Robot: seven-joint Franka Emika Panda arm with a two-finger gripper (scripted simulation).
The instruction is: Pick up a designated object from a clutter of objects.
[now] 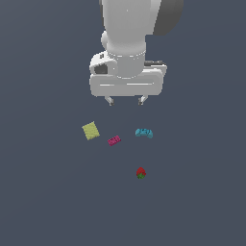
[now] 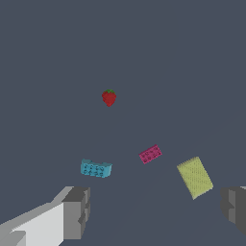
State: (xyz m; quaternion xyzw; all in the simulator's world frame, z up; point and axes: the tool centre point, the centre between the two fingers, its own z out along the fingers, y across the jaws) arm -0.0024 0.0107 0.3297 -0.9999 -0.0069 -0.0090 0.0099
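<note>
The designated object, a flat yellow-green speckled square pad, lies on the grey floor toward the exterior view's left. My gripper hangs open above the floor, behind the clutter of objects, with nothing between its fingers. The pad sits below and to the exterior view's left of the gripper, apart from it. In the wrist view the pad lies close to one fingertip.
A small magenta brick lies just beside the pad. A cyan curved piece rests at the exterior view's right of it. A red strawberry with green leaves sits nearer the front.
</note>
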